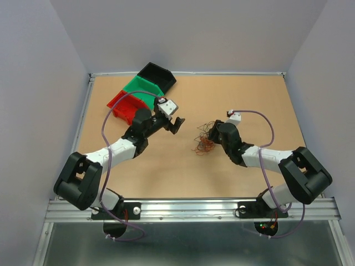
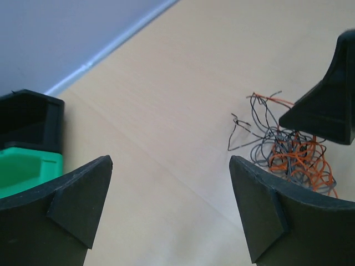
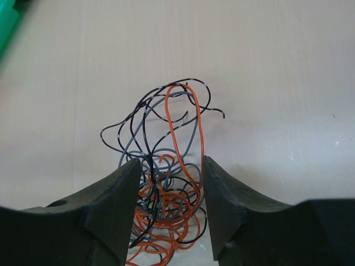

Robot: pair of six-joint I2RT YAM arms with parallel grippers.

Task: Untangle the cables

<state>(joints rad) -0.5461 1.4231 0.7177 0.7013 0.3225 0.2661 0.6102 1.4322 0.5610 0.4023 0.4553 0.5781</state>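
Left arm first: a chunky matte-black housing at the end farthest from the jaws, then a smooth white link, then black again toward the jaws. Just behind the jaws sits a white camera block, and a thin purple-grey cable runs from it back to the base. Right arm, same build: black housing, white link, black wrist. There's a smaller white block with a red spot behind its jaws, and its own purple-grey lead. Close up, both pairs of jaws are matte-black wedges with flat triangular facets. Small red and green lights glow at the right base.
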